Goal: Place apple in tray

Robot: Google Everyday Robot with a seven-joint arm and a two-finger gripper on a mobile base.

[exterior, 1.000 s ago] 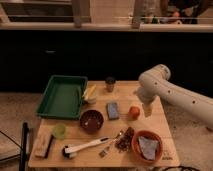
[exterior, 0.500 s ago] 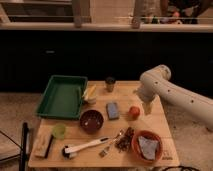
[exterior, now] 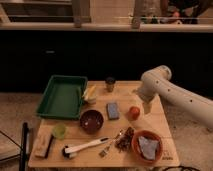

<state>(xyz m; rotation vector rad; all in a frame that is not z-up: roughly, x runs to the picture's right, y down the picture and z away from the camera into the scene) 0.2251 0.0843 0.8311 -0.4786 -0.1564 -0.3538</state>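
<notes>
The apple [exterior: 134, 112] is a small round orange-red fruit resting on the wooden table [exterior: 160, 125], right of centre. The green rectangular tray [exterior: 62, 96] lies at the table's back left and holds nothing that I can see. My gripper [exterior: 146, 106] hangs from the white arm just right of the apple and well above the table surface, close to the fruit.
A dark maroon bowl [exterior: 91, 120] sits in the middle, a blue sponge [exterior: 113, 110] left of the apple, an orange dish with grey cloth [exterior: 147, 146] front right. A light-green cup [exterior: 59, 131], a brush [exterior: 85, 147], a small jar [exterior: 110, 83] and a wooden block [exterior: 43, 145] also stand here.
The arm has shifted slightly, with the gripper lowering toward the apple's right side. The apple and the other objects have not moved.
</notes>
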